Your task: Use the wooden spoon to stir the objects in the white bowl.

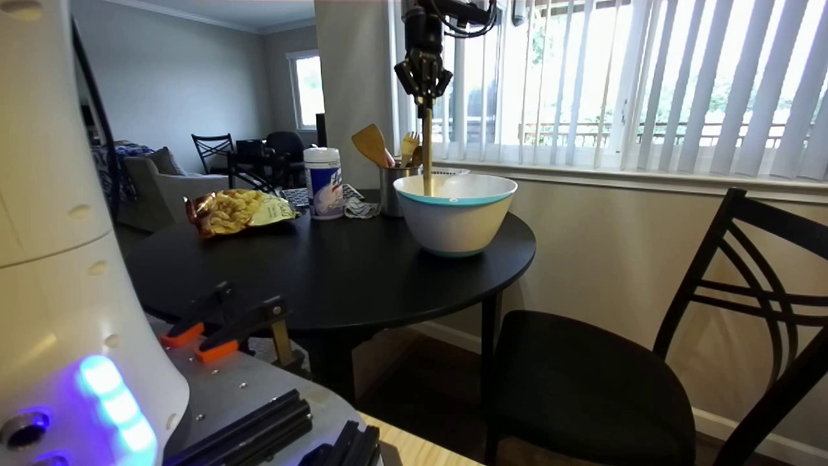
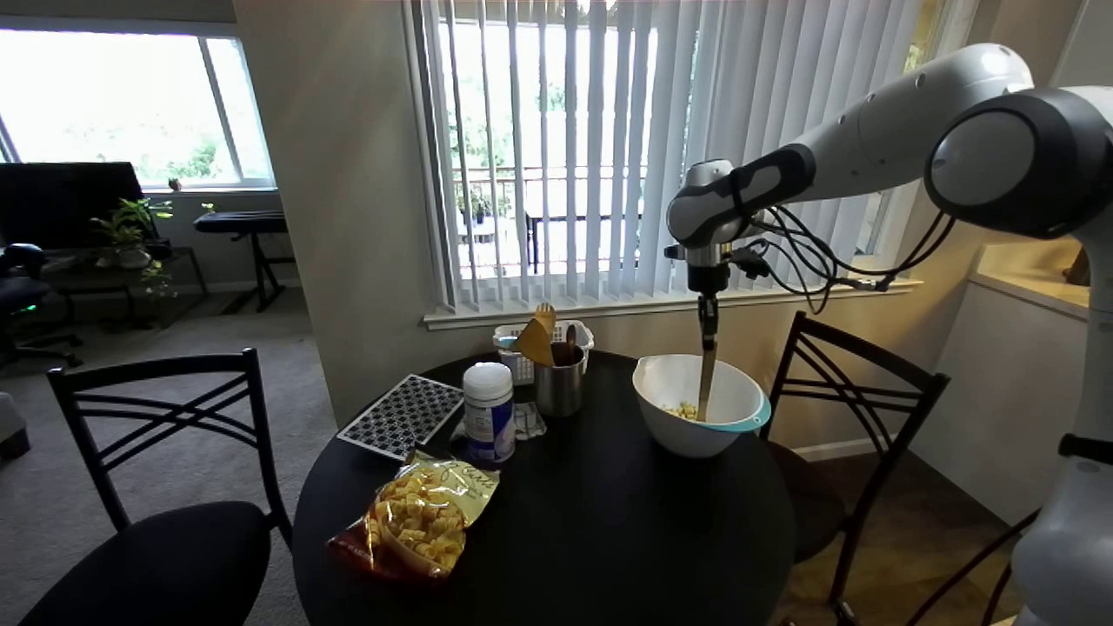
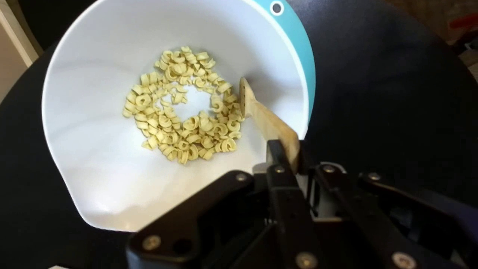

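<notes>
We see the gripper (image 3: 290,149) grasping the wooden spoon (image 3: 270,121), its head beside yellow curls (image 3: 168,121) inside the white bowl (image 1: 456,223), near the right edge of the tabletop (image 2: 591,522) in both exterior views.

In an exterior view, a table (image 2: 600,539) stands before window blinds (image 2: 678,113), between 2 chairs (image 2: 174,565). On its right side sits the bowl (image 2: 687,442); food pieces (image 2: 683,410) lie in it, and the spoon (image 2: 708,382) extends down into it from the gripper (image 2: 709,339). Left of the bowl are a utensil holder (image 2: 559,389), a basket (image 2: 522,370) behind that, then a canister (image 2: 489,422). A snack bag (image 2: 426,513) lies in front of the canister.
</notes>
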